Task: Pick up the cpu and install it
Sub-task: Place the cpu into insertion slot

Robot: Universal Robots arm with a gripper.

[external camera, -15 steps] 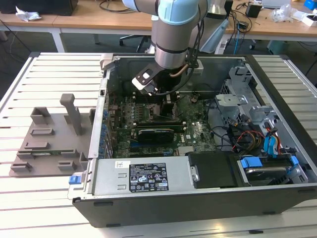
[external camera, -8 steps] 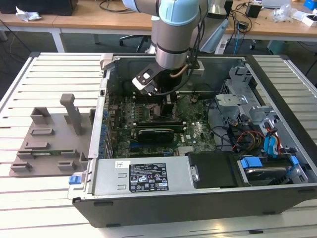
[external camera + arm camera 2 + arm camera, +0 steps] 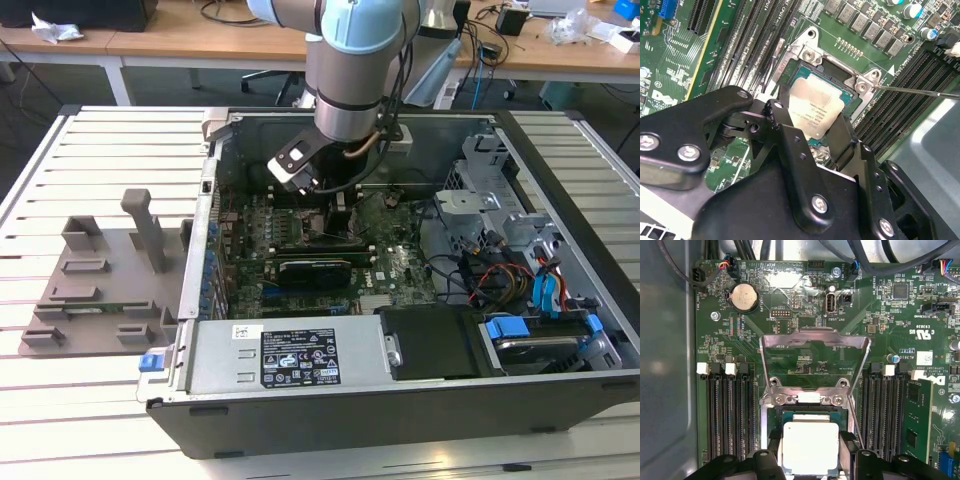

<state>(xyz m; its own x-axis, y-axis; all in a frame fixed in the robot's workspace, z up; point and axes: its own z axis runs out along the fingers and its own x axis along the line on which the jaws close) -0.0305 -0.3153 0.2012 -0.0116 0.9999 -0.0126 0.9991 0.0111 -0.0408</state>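
Note:
The cpu (image 3: 815, 106) (image 3: 808, 446) is a small silvery square chip sitting level over the open socket (image 3: 807, 55) on the green motherboard (image 3: 400, 272). My gripper (image 3: 812, 119) (image 3: 809, 456) is shut on the cpu, with a black finger (image 3: 785, 131) pressed against each of two opposite edges. I cannot tell whether the chip rests in the socket or hangs just above it. The socket's metal load plate (image 3: 815, 338) is swung up, and its thin lever (image 3: 920, 91) sticks out sideways. In the exterior view the gripper (image 3: 340, 196) reaches down into the open computer case (image 3: 215, 300).
Memory slots (image 3: 730, 410) flank the socket on both sides. A black card (image 3: 315, 268) lies across the board. Drive cages and blue and red cables (image 3: 530, 285) are at the exterior view's right. A grey fixture (image 3: 110, 272) stands on the slatted table at its left.

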